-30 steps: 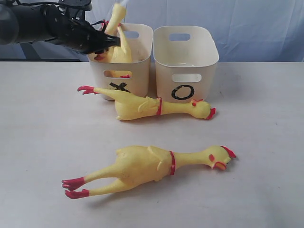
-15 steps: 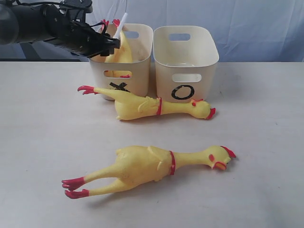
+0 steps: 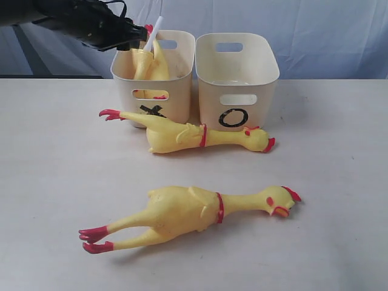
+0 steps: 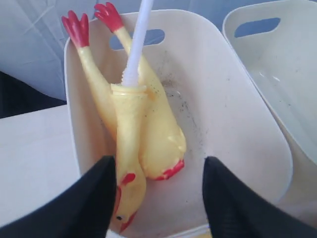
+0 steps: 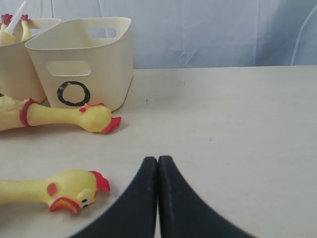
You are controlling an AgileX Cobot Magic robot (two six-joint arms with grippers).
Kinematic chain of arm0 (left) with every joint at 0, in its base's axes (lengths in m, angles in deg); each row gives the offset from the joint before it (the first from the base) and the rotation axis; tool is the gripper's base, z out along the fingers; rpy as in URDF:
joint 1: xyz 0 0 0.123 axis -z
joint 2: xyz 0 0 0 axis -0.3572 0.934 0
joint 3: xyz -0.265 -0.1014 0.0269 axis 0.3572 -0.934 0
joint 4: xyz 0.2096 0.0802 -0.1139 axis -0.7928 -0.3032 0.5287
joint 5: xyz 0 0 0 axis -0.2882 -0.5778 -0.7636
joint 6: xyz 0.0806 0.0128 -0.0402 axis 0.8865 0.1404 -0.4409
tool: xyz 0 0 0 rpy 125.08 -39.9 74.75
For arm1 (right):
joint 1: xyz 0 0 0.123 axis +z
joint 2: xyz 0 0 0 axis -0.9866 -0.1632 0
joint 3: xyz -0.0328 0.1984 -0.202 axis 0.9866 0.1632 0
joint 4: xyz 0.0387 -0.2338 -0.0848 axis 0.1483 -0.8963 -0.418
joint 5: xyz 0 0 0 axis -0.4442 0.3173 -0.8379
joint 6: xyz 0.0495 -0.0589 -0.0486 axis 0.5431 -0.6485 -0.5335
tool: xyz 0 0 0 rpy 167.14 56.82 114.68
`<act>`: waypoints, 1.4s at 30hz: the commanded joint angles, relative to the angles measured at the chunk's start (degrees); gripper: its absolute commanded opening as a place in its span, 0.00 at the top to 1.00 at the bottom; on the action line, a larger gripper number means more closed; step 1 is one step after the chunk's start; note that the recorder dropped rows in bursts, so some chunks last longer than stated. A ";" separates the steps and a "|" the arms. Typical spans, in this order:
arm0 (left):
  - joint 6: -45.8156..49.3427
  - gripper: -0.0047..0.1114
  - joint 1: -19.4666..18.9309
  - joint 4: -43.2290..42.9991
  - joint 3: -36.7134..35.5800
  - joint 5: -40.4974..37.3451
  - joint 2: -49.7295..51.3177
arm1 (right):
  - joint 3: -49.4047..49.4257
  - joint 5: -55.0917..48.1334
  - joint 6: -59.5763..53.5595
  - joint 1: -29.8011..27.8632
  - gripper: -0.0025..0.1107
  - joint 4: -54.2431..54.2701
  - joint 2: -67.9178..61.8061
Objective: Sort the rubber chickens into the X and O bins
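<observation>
The X bin (image 3: pixel 176 91) and the O bin (image 3: pixel 260 79) stand side by side at the back. Inside the X bin (image 4: pixel 223 114) lies the small rubber chicken in pieces (image 4: pixel 153 134), feet up, with a white tube (image 4: pixel 138 44) sticking out. My left gripper (image 4: pixel 158 166) hovers open above that bin, holding nothing; it is at the upper left in the exterior view (image 3: pixel 128 37). Two large rubber chickens lie on the table, one (image 3: pixel 194 136) in front of the bins and one (image 3: pixel 182 209) nearer. My right gripper (image 5: pixel 157 159) is shut and empty, well above the table beside the nearer chicken's head (image 5: pixel 74 191).
The O bin (image 5: pixel 99 54) looks empty. The farther chicken's head (image 5: pixel 96 119) lies right against the O bin's front. A blue backdrop (image 3: pixel 315 30) hangs behind the table. Bare tabletop (image 5: pixel 237 129) stretches to the right of both chickens.
My left gripper let go of the small chicken, which dropped lower into the X bin. The gripper has pulled back up and to the left, jaws open.
</observation>
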 commanded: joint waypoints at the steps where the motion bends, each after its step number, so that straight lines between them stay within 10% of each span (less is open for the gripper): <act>1: 5.78 0.69 -0.37 0.22 0.36 -6.93 -3.12 | -0.06 0.37 -0.14 -0.09 0.98 0.09 0.20; 8: 6.66 0.89 -0.37 0.22 0.36 -16.12 -5.55 | -0.06 0.37 -0.14 -0.09 0.98 0.09 0.20; 25: 10.28 0.92 0.49 0.45 -21.16 -15.50 -22.74 | -0.06 0.37 -0.14 -0.09 0.98 0.09 0.20; 42: 18.85 0.92 20.74 6.26 -30.78 -14.66 -30.39 | -0.06 0.37 -0.14 -0.09 0.98 0.09 0.20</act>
